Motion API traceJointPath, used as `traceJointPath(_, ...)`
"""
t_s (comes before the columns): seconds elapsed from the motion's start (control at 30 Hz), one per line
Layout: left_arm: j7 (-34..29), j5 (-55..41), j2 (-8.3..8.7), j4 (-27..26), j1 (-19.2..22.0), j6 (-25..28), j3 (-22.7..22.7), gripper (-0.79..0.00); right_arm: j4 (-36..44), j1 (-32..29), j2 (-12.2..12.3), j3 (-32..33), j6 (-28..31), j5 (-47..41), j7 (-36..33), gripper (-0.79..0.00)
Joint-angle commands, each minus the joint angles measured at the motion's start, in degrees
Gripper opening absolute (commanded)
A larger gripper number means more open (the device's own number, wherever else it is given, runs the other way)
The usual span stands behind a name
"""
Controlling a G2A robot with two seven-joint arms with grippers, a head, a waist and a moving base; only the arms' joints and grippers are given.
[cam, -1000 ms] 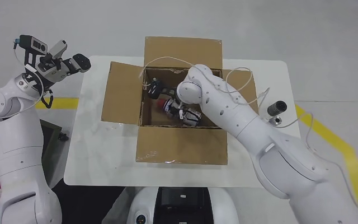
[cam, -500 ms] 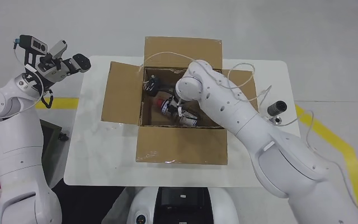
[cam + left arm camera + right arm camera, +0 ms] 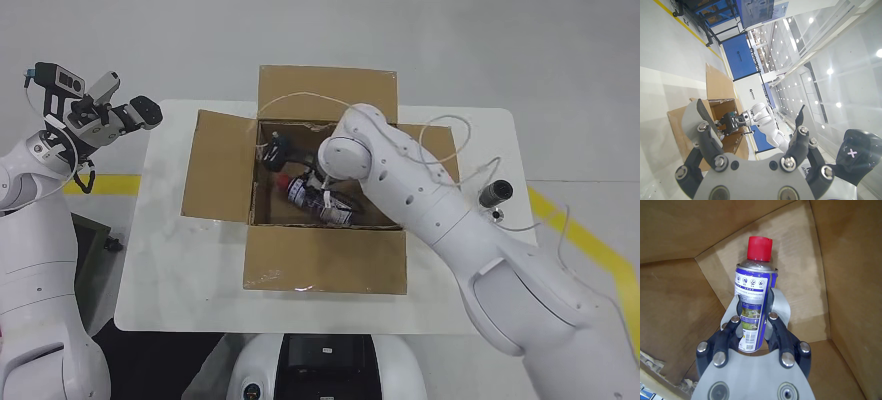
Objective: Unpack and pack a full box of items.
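An open cardboard box stands in the middle of the white table. My right gripper is down inside it, shut on a blue spray can with a red cap. In the right wrist view the can sits between the fingers, its cap toward a bare inner corner of the box. My left gripper is held up beyond the table's far left corner, open and empty. From there the box and the right gripper are seen farther off.
All flaps are folded outward: the left flap, far flap, near flap and right flap. White cables loop over the right arm above the box. A dark bin sits on the floor to the left.
The right arm has turned a little over the box. The spray can in its gripper has shifted slightly toward the box's far left. The left arm has not moved.
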State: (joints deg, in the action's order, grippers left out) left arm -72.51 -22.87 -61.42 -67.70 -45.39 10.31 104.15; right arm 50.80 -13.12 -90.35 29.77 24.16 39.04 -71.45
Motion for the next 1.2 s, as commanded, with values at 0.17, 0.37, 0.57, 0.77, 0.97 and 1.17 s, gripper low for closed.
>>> traceJointPath(0.17, 0.0, 0.0, 0.00, 0.0, 0.0, 0.0, 0.0, 0.000, 3.9, -2.1, 0.9, 1.1, -4.4, 1.5, -2.6, 0.000)
traceJointPath(0.37, 0.0, 0.0, 0.00, 0.0, 0.0, 0.0, 0.0, 0.000, 4.2, -3.6, 0.9, 1.4, -8.5, 2.2, -3.0, 0.000)
traceJointPath(0.57, 0.0, 0.0, 0.00, 0.0, 0.0, 0.0, 0.0, 0.000, 1.5, -3.3, 0.1, 1.9, -9.7, -0.4, -2.4, 0.000)
traceJointPath(0.77, 0.0, 0.0, 0.00, 0.0, 0.0, 0.0, 0.0, 0.000, -3.4, -2.5, -1.3, 1.8, -9.9, -3.8, -2.3, -0.360)
traceJointPath(0.97, 0.0, 0.0, 0.00, 0.0, 0.0, 0.0, 0.0, 0.000, -6.9, -1.7, -2.7, 1.1, -8.7, -5.6, -2.7, -0.511)
traceJointPath(1.17, 0.0, 0.0, 0.00, 0.0, 0.0, 0.0, 0.0, 0.000, -9.5, -0.8, -3.8, 0.5, -7.8, -6.4, -2.9, -0.785)
